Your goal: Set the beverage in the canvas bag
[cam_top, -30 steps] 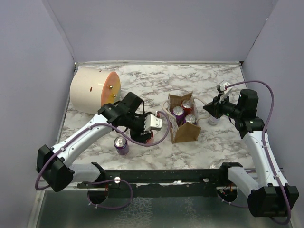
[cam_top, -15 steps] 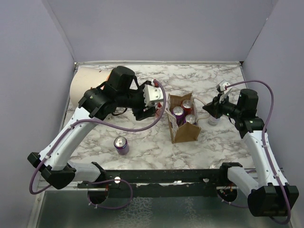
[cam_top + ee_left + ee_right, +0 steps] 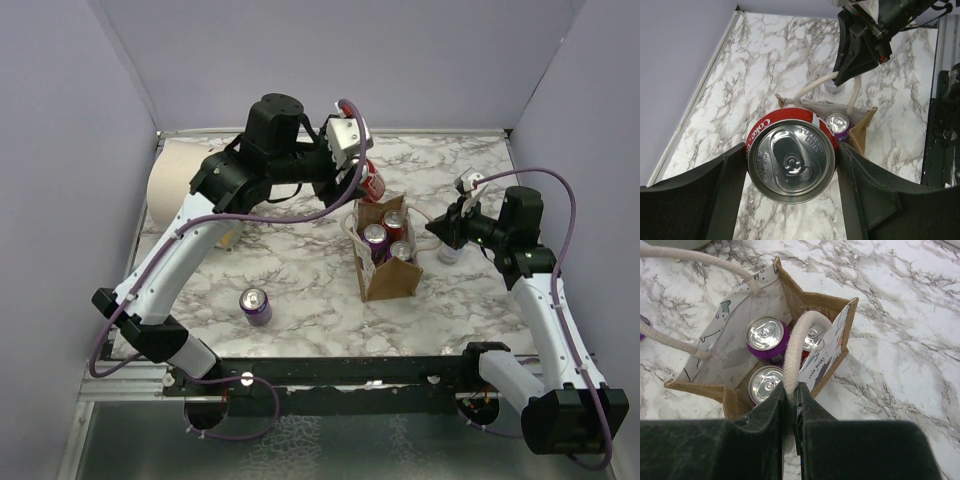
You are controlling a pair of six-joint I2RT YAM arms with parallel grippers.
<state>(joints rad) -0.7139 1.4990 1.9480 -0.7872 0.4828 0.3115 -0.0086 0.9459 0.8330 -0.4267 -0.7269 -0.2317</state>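
My left gripper (image 3: 362, 180) is shut on a red Coke can (image 3: 371, 183) and holds it in the air just above the far end of the brown canvas bag (image 3: 390, 283). In the left wrist view the can (image 3: 791, 162) sits between my fingers, with the bag (image 3: 863, 135) below. Three cans stand in the bag: two purple (image 3: 767, 338) and one red (image 3: 394, 220). My right gripper (image 3: 437, 228) is shut on the bag's white handle (image 3: 796, 352) and holds it up on the right side. Another purple can (image 3: 255, 306) stands on the table at the front left.
A big cream cylinder with an orange face (image 3: 185, 190) lies at the back left, partly behind my left arm. A pale can (image 3: 449, 254) stands under my right gripper. Grey walls close the table on three sides.
My left arm has carried the red can, already in its gripper, higher up and toward the back, to above the bag's far end. The right arm has not moved.
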